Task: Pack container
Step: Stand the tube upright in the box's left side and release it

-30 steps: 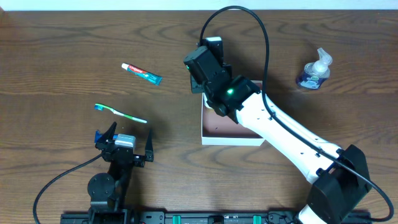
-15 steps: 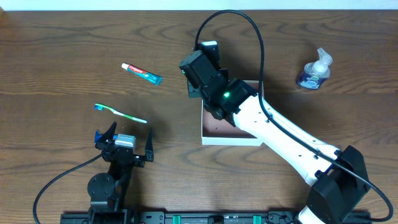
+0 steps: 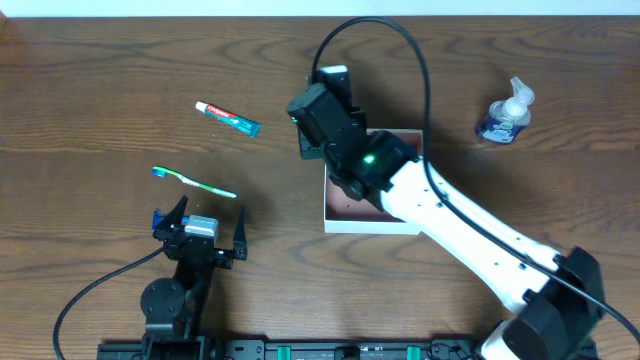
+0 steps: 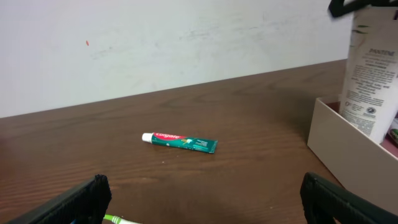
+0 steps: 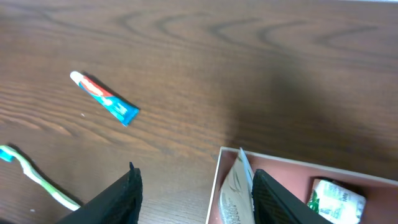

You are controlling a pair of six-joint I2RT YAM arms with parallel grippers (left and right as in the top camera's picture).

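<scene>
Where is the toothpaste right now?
In the overhead view the toothpaste lies left of the container, just above the toothbrush in the picture.

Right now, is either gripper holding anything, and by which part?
Nothing held: left gripper open, empty; right gripper open around the white tube in the container.

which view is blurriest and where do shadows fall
Left wrist: the dark gripper fingers blurred, the white bottle at the right edge and toothpaste fairly sharp. Right wrist: softest, a broad soft shadow darkens the table beyond the container. Overhead: evenly lit and sharp.
</scene>
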